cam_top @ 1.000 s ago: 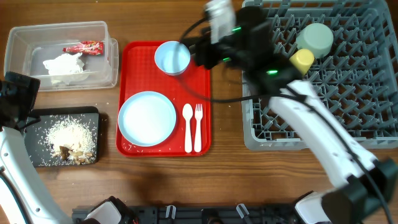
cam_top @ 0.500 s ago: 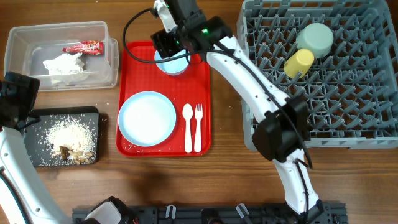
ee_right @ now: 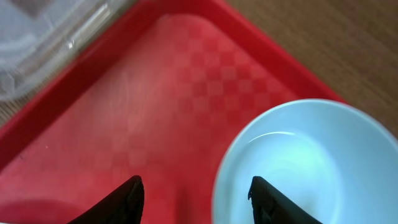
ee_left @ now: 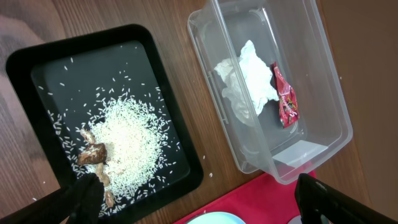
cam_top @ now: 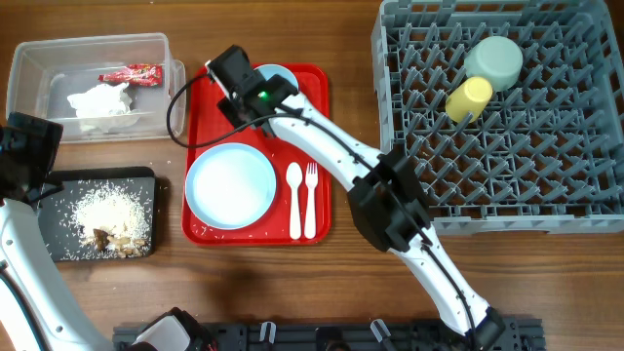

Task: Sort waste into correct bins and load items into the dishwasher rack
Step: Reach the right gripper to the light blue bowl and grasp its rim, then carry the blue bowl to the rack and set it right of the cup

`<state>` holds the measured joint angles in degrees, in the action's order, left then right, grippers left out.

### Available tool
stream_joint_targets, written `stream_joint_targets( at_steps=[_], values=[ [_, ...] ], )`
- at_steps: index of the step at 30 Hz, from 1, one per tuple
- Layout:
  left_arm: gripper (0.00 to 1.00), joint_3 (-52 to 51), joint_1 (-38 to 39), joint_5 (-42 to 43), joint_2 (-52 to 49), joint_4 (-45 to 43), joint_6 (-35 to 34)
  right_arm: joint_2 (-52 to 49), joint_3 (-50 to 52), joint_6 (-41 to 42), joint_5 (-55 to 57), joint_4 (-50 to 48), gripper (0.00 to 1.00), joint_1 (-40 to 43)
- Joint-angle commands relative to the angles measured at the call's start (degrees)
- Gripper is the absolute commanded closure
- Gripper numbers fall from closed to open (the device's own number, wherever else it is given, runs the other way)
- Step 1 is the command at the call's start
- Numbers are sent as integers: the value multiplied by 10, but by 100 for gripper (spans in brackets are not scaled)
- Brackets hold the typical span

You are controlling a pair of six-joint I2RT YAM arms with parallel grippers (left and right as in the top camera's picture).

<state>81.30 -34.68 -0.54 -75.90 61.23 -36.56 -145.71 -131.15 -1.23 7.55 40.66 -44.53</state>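
My right gripper is open low over the back of the red tray. In the right wrist view its fingers straddle the left rim of the pale-blue bowl, partly hidden under the wrist in the overhead view. The pale-blue plate, white spoon and fork lie on the tray. The mint-green bowl and yellow cup sit in the grey rack. My left gripper is open and empty above the black tray's back corner.
The clear tub holds the white napkin and red wrapper. The black tray holds rice and brown scraps. The red serving tray lies between the bins and the rack.
My right arm has swung left from the rack's edge to the back of the red tray and lowered over the pale-blue bowl's rim. The left arm has not moved.
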Motion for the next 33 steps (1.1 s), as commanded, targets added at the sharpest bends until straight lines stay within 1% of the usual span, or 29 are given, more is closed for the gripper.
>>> stream_joint_targets(
  at_steps=[1, 4, 5, 7, 8, 9, 11, 13, 18, 22, 24, 26, 29, 33],
  values=[
    [0, 7, -3, 0, 2, -2, 1, -30, -14, -16, 40, 8, 45, 3],
    [0, 7, -3, 0, 2, -2, 1, -32, -14, -16, 40, 17, 53, 3],
    [0, 7, -3, 0, 2, -2, 1, -32, -14, -16, 40, 17, 59, 3],
    [0, 7, -3, 0, 2, -2, 1, -29, -14, -16, 40, 18, 62, 3],
    [0, 7, -3, 0, 2, -2, 1, -25, -14, -13, 41, 21, 67, 3],
    [0, 7, -3, 0, 2, -2, 1, -21, -14, -10, 40, 23, 75, 3],
    [0, 7, -3, 0, 2, -2, 1, -5, -14, 3, 47, 26, 88, 3],
    [0, 7, -3, 0, 2, -2, 1, 17, -14, 3, 46, 28, 95, 3],
    [0, 7, -3, 0, 2, -2, 1, 90, -14, 20, 49, 40, 96, 7],
    [0, 7, -3, 0, 2, -2, 1, 183, -14, 68, 53, 50, 96, 49],
    [0, 7, -3, 0, 2, -2, 1, 245, -14, 105, 46, 82, 96, 103],
    [0, 7, -3, 0, 2, -2, 1, 290, -14, 138, 15, 127, 96, 167],
    [0, 7, -3, 0, 2, -2, 1, 344, -14, 185, -42, 203, 96, 275],
    [0, 7, -3, 0, 2, -2, 1, 395, -14, 222, -104, 279, 96, 405]
  ],
)
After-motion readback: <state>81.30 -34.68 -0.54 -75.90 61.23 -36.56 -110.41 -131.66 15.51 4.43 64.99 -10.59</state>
